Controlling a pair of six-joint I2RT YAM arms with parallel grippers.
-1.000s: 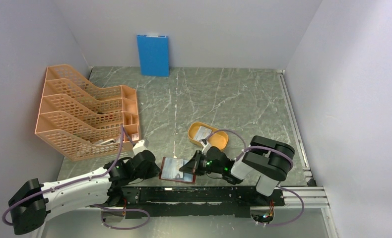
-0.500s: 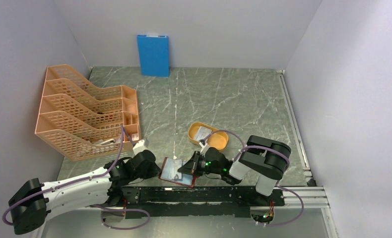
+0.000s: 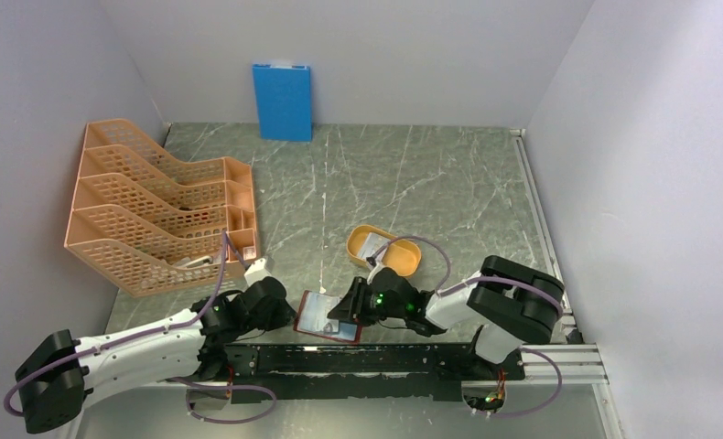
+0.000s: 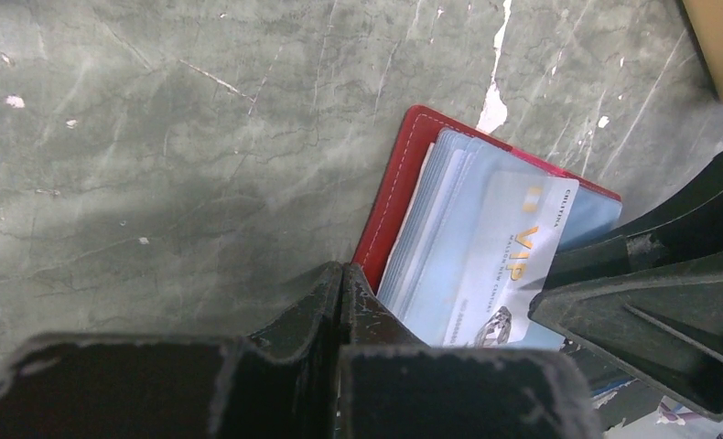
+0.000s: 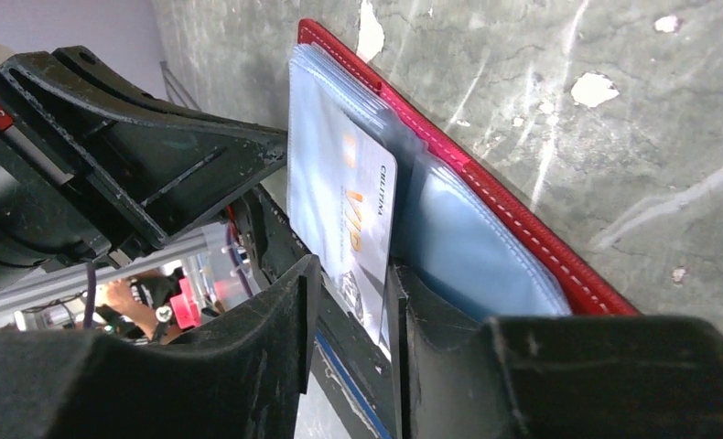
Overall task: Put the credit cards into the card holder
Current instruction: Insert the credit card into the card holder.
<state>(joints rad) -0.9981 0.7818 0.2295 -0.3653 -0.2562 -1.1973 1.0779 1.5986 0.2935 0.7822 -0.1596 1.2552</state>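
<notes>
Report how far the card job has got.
Done: no card clearly seated. In hand: a VIP card sits partway in the open card holder, between the parted right fingers; the shut left fingers sit at its edge. Left: seat it, then the card in the yellow tray.

Card holder [image 4: 390, 210] matt leather-look; card [image 4: 513, 265] smooth plast.
</notes>
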